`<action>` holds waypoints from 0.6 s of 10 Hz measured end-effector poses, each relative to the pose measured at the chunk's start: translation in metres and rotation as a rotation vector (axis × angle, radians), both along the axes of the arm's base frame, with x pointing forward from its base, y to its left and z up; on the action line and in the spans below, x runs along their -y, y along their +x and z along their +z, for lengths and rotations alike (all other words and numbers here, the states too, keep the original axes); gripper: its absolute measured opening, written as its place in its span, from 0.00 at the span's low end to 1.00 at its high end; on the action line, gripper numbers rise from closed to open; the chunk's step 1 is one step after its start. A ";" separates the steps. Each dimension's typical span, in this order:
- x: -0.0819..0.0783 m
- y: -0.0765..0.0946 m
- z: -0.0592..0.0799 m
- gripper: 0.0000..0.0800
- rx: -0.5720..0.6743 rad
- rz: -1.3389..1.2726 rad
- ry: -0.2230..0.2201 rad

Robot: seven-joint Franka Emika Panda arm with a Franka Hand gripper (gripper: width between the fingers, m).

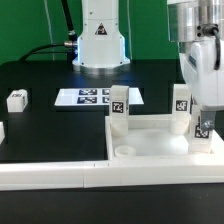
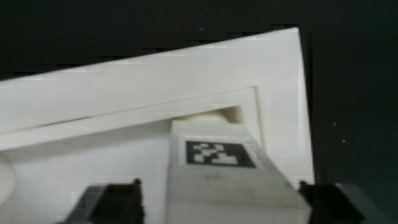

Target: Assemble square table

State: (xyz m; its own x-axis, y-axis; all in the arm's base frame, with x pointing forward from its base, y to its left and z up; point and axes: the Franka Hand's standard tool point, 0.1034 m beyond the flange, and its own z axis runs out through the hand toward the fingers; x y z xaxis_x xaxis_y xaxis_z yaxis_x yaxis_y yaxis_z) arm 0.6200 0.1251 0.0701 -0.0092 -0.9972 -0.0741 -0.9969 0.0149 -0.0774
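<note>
The square table top is a white tray with a raised rim, lying at the front right. Two tagged white legs stand upright at its far corners. My gripper is at the tray's near right corner, partly open around a third leg, which stands upright over that corner. In the wrist view the leg's tag faces the camera, my gripper has a dark finger on each side of the leg, and the tray's rim corner lies beyond. A fourth leg lies loose at the exterior view's left.
The marker board lies flat behind the tray, in front of the robot base. The long white L-shaped border rail runs along the front and touches the tray. Another small white part sits at the left edge.
</note>
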 end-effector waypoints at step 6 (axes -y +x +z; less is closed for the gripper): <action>0.002 0.004 0.002 0.81 0.004 0.628 -0.089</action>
State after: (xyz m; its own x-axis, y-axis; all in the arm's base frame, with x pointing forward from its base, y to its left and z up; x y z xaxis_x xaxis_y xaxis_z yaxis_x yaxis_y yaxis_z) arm 0.6235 0.1230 0.0721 0.5801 -0.8145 0.0108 -0.8129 -0.5797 -0.0552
